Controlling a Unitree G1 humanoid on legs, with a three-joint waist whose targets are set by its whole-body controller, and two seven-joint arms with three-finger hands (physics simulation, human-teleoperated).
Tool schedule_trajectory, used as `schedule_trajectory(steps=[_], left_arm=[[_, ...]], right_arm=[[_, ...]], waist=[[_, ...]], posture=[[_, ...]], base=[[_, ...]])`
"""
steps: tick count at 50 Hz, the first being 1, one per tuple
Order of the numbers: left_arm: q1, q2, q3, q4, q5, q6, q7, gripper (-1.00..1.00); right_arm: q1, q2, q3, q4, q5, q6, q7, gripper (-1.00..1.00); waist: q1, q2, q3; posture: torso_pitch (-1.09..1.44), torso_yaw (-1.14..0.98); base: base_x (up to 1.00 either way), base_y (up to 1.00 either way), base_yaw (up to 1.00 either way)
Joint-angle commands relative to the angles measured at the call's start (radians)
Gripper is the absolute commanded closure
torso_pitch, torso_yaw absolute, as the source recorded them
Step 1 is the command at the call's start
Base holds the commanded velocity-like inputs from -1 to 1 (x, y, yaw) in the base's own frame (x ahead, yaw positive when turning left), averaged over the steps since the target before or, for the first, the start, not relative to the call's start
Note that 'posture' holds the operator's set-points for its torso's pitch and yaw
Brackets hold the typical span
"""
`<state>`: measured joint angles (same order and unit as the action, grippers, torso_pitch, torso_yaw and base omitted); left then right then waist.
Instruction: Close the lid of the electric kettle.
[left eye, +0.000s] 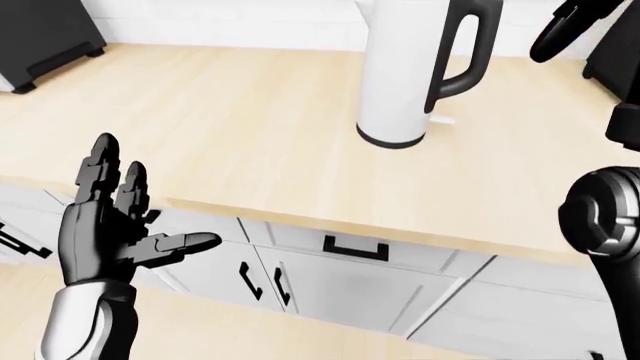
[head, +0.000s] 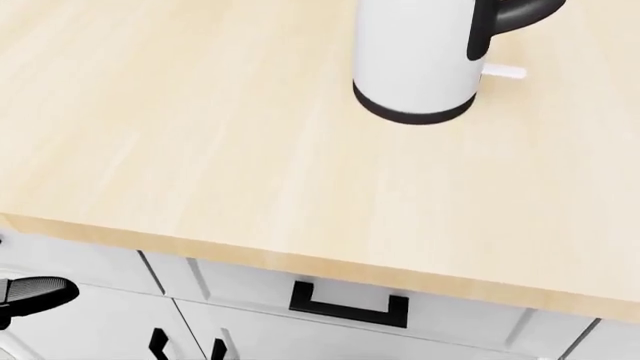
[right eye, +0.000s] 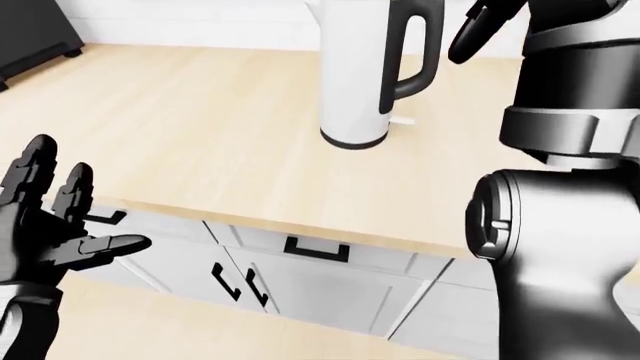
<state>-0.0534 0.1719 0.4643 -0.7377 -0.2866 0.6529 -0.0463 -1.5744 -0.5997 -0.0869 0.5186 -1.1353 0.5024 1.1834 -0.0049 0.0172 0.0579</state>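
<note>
Two black robot hands are showing: the left hand (left eye: 115, 232) is raised, fingers up, in front of the pale wooden counter's edge, idle, while the right hand (right eye: 487, 22) is reaching, grip unclear, beside the tall white kettle (left eye: 405, 75), presumably toward its unseen lid.

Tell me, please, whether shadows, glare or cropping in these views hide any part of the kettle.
Head view: flat, even light, only a faint shadow at the electric kettle base, with the top cropped off. Left-eye view: sharp and without glare, the lid again out of frame. Right-eye view: the robot's right arm fills the right side without covering the kettle.
</note>
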Motion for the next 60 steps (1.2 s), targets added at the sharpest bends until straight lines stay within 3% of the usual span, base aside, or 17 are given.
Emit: schedule_trajectory(steps=[1, 10, 26, 37, 49, 60], left_arm=[[-0.015, 0.011, 0.006, -0.032, 0.001, -0.043, -0.002, -1.00], [-0.015, 0.011, 0.001, -0.003, 0.007, -0.074, -0.007, -1.00], [-0.018, 0.017, 0.017, -0.063, -0.018, -0.011, 0.007, -1.00], [-0.018, 0.009, -0.016, 0.072, 0.021, -0.144, -0.016, -1.00], [-0.017, 0.021, 0.026, -0.079, -0.033, 0.010, 0.013, -1.00], [-0.021, 0.021, 0.019, -0.055, -0.022, -0.010, 0.009, -1.00]], right_arm=[[-0.044, -0.005, -0.001, -0.019, -0.007, -0.016, -0.022, -1.00], [-0.062, 0.017, 0.005, 0.029, -0.016, -0.038, -0.042, -1.00], [-0.137, 0.055, 0.024, 0.150, -0.016, -0.072, -0.100, -1.00], [-0.189, 0.104, 0.039, 0.243, -0.012, -0.087, -0.153, -1.00], [-0.168, 0.163, 0.051, 0.277, 0.017, -0.082, -0.215, -1.00], [-0.178, 0.210, 0.068, 0.319, 0.036, -0.086, -0.257, -1.00]], waist=[[0.000, -0.001, -0.025], [0.002, -0.003, -0.025], [-0.003, 0.002, -0.022], [-0.003, 0.005, -0.025], [0.002, 0.004, -0.028], [0.002, 0.007, -0.031]], posture=[[0.00, 0.00], [0.00, 0.00], [0.00, 0.00], [0.00, 0.00], [0.00, 0.00], [0.00, 0.00]], base=[[0.00, 0.00, 0.00], [0.00, 0.00, 0.00], [0.00, 0.00, 0.00], [0.00, 0.00, 0.00], [0.00, 0.00, 0.00], [0.00, 0.00, 0.00]])
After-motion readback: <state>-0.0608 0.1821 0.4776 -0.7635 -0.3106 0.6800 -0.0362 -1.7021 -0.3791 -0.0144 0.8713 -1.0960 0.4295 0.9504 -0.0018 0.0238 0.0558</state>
